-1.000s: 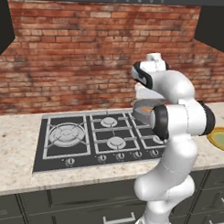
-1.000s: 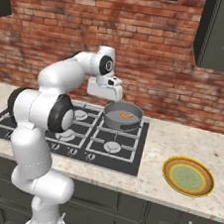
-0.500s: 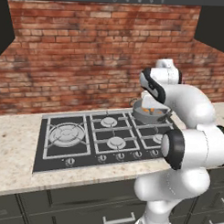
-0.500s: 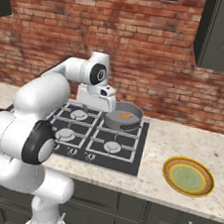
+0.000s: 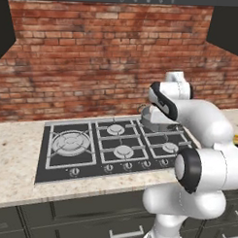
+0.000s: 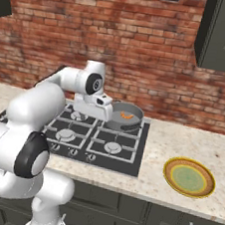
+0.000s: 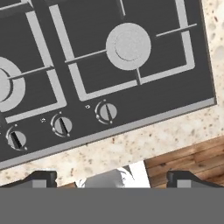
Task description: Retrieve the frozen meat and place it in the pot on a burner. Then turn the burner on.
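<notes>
Brick wall point(image 6: 158, 50) backs a speckled counter point(image 6: 151, 155) carrying the black hob point(image 5: 115, 145). Over the last second the arm has swung from above the pot toward the hob's front edge, so the drop looks finished and the burner step comes next. Sitting on the rear right burner, the pot point(image 6: 125, 117) holds the frozen meat point(image 6: 126, 116), an orange chunk. Well apart to the right lies a yellow-green plate point(image 6: 189, 177), out of the way. Looking down on the knobs point(image 7: 106, 112), the gripper point(image 7: 111, 177) hangs empty with jaws wide. Nothing blocks the knobs; choosing the one matching the pot's burner is the risk.
</notes>
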